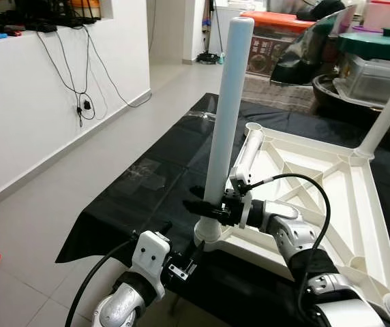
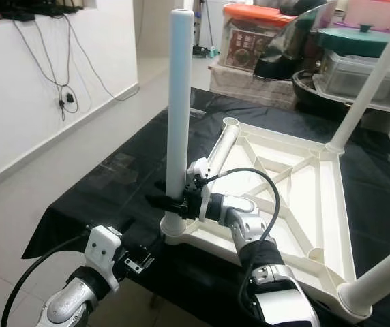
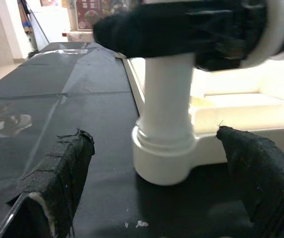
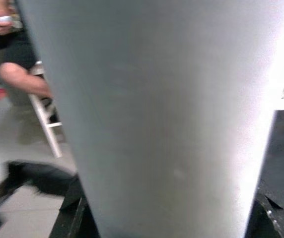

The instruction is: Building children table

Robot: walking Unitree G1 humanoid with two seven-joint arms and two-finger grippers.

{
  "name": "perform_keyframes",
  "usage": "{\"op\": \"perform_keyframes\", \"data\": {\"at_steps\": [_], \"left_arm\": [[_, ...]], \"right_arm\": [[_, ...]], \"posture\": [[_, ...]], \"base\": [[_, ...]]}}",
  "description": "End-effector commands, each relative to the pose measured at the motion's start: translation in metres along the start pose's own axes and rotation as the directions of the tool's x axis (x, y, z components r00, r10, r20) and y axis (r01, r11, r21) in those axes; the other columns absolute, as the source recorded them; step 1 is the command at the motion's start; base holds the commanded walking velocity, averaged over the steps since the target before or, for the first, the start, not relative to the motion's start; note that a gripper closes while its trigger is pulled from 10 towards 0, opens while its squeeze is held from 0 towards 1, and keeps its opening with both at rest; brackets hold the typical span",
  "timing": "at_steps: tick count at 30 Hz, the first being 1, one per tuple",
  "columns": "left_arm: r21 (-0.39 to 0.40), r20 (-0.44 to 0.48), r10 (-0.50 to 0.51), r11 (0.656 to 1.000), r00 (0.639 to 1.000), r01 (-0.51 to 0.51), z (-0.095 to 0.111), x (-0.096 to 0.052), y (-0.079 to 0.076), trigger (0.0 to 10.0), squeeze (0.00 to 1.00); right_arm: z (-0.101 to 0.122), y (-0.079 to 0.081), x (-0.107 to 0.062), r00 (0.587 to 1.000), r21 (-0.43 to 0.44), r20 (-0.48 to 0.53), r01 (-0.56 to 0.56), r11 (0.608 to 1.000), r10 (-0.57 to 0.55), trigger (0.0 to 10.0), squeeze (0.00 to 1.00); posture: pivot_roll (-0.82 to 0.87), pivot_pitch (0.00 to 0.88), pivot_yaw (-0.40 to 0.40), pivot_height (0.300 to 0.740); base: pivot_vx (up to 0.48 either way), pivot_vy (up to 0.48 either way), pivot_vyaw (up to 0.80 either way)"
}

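- Left gripper (image 1: 181, 266): nearest the robot, low over the black sheet (image 1: 140, 197). Fingers spread apart, holding nothing. In its wrist view the two padded fingers (image 3: 65, 173) stand either side of the corner socket (image 3: 164, 158) without touching it.
- Right gripper (image 1: 205, 208): just beyond the left one and above it, closed around the lower part of the upright leg (image 1: 226, 109). The right wrist view looks straight onto the leg's pale surface between the fingers.
- Upright leg: vertical, foot seated in the corner socket of the overturned tabletop (image 1: 331, 197), directly below the right gripper.
- Judgement: step in hand is seating or tightening this leg. How fully it is home I cannot tell; a collar shows above the socket rim.
- To do it well: keep the leg plumb while pressing or turning, so it does not cock in the socket. The left gripper is well placed to close on the socket and steady the frame against sliding on the sheet.
- Loose leg (image 1: 248, 153): just beyond the right gripper, lying slanted across the frame's ribs, still to be fitted.
- Farther from the right gripper, to its right: two more legs already stand in their corners, one far (image 2: 369, 88), one near (image 2: 379, 276).
- Beyond the sheet: storage boxes (image 1: 277, 41), and a white wall with hanging cables (image 1: 79, 82) off to the left.
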State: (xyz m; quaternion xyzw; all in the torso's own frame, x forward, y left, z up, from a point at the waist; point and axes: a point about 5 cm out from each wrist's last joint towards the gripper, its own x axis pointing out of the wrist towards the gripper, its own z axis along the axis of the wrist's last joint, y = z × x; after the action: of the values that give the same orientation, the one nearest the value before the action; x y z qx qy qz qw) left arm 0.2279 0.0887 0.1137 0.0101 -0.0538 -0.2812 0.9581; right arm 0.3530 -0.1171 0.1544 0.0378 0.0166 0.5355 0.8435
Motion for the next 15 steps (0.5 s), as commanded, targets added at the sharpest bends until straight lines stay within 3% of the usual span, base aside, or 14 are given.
{"op": "perform_keyframes", "data": {"at_steps": [1, 3, 4, 5, 6, 8, 9, 10, 12, 13, 15], "left_arm": [[0.000, -0.004, -0.003, 1.000, 1.000, 0.003, -0.001, 0.000, -0.002, 10.0, 0.00], [0.000, -0.004, -0.003, 1.000, 1.000, 0.003, -0.001, 0.000, -0.002, 10.0, 0.00], [0.000, -0.004, -0.003, 1.000, 1.000, 0.003, -0.001, 0.000, -0.002, 10.0, 0.00], [0.000, -0.004, -0.003, 1.000, 1.000, 0.003, -0.001, 0.000, -0.002, 10.0, 0.00], [-0.001, -0.004, -0.004, 1.000, 1.000, 0.004, -0.001, 0.000, -0.002, 10.0, 0.00], [-0.001, -0.004, -0.004, 1.000, 1.000, 0.004, -0.001, 0.000, -0.002, 10.0, 0.00], [-0.001, -0.005, -0.004, 1.000, 1.000, 0.004, -0.001, 0.000, -0.002, 10.0, 0.00], [0.000, -0.005, -0.005, 1.000, 1.000, 0.005, -0.001, 0.000, -0.002, 10.0, 0.00], [0.000, -0.005, -0.005, 1.000, 1.000, 0.005, -0.001, 0.000, -0.002, 10.0, 0.00], [0.000, -0.005, -0.004, 1.000, 1.000, 0.004, -0.001, 0.000, -0.002, 10.0, 0.00], [0.000, -0.005, -0.004, 1.000, 1.000, 0.004, -0.001, 0.000, -0.002, 10.0, 0.00]], "right_arm": [[0.003, -0.013, -0.005, 0.980, 0.035, 0.059, 0.188, 0.982, -0.190, 0.0, 0.00], [0.003, -0.013, -0.005, 0.980, 0.035, 0.059, 0.188, 0.982, -0.190, 0.0, 0.00], [0.005, -0.020, -0.007, 0.955, 0.051, 0.076, 0.284, 0.957, -0.287, 0.0, 0.00], [0.005, -0.020, -0.007, 0.955, 0.051, 0.076, 0.284, 0.957, -0.287, 0.0, 0.00], [0.006, -0.031, -0.012, 0.878, 0.067, 0.089, 0.466, 0.882, -0.470, 0.0, 0.00], [0.006, -0.031, -0.012, 0.878, 0.067, 0.089, 0.466, 0.882, -0.470, 0.0, 0.00], [0.005, -0.042, -0.023, 0.750, 0.078, 0.088, 0.651, 0.755, -0.656, 0.0, 0.00], [0.005, -0.052, -0.039, 0.564, 0.079, 0.093, 0.817, 0.571, -0.820, 0.0, 0.00], [0.005, -0.052, -0.039, 0.564, 0.079, 0.093, 0.817, 0.571, -0.820, 0.0, 0.00], [0.003, -0.056, -0.055, 0.378, 0.074, 0.093, 0.920, 0.385, -0.921, 0.0, 0.00], [0.003, -0.056, -0.055, 0.378, 0.074, 0.093, 0.920, 0.385, -0.921, 0.0, 0.00]], "posture": [[0.20, 0.000, -0.081, 0.740], [0.20, 0.000, -0.081, 0.740], [0.20, 0.000, -0.081, 0.740], [0.20, 0.000, -0.081, 0.740], [0.20, 0.000, -0.081, 0.740], [0.20, 0.000, -0.081, 0.740], [0.20, 0.000, -0.080, 0.740], [0.20, 0.000, -0.083, 0.740], [0.20, 0.000, -0.083, 0.740], [0.20, 0.000, -0.083, 0.740], [0.20, 0.000, -0.083, 0.740]], "base": [[0.000, 0.000, 0.00], [0.000, 0.000, 0.00], [0.000, 0.000, 0.00], [0.000, 0.000, 0.00], [0.000, 0.000, 0.00], [0.000, 0.000, 0.00], [0.000, 0.000, 0.00], [0.000, 0.000, 0.00], [0.000, 0.000, 0.00], [0.000, 0.000, 0.00], [0.000, 0.000, 0.00]]}}
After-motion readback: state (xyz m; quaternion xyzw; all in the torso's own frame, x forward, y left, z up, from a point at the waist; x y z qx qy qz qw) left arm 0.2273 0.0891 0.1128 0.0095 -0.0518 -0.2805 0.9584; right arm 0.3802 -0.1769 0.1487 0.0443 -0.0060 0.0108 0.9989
